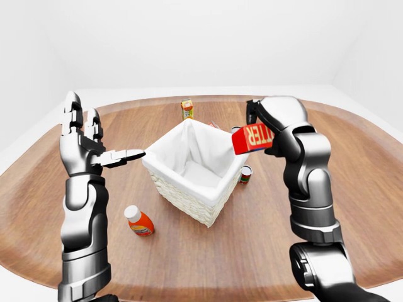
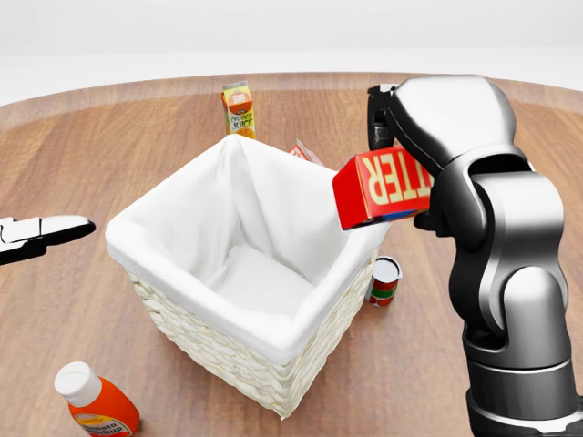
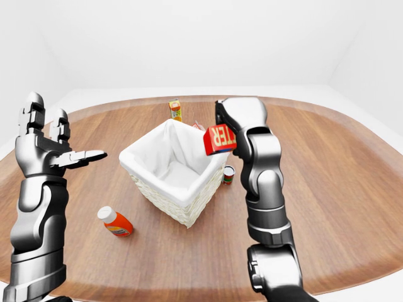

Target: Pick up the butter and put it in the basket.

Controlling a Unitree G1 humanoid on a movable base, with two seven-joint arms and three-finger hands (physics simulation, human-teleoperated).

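So the right robot hand (image 2: 401, 137) has its fingers closed around the butter (image 2: 381, 189), a red box with pale yellow lettering, and holds it up in the air right over the basket's right-hand rim in the head view. The box is tilted, and only its rear part sits inside the grip. Most of the carton sticks out toward the basket (image 2: 246, 273), a white wicker one with a white cloth liner, open at the top and with nothing visible inside.

The left robot hand (image 1: 85, 141) is off to the left of the basket with fingers spread, holding nothing.

What could go wrong, as I see it: the butter hangs above the rim rather than above the middle of the opening. If the fingers let go here, I'd guess it could clip the edge and tumble outside, down by the small can (image 2: 384, 279) standing on the desk (image 2: 137, 146) just beside the basket's right corner. The tilt doesn't help either, since a corner could catch the liner. Nudging it further left over the opening looks like the safer call.

Also, the hand is close to the basket's right rim, so a sloppy move might shove the basket.

Other clutter is an orange juice carton (image 2: 239, 109) beyond the basket and an orange bottle with a white cap (image 2: 96, 405) standing at the lower left, both well clear.
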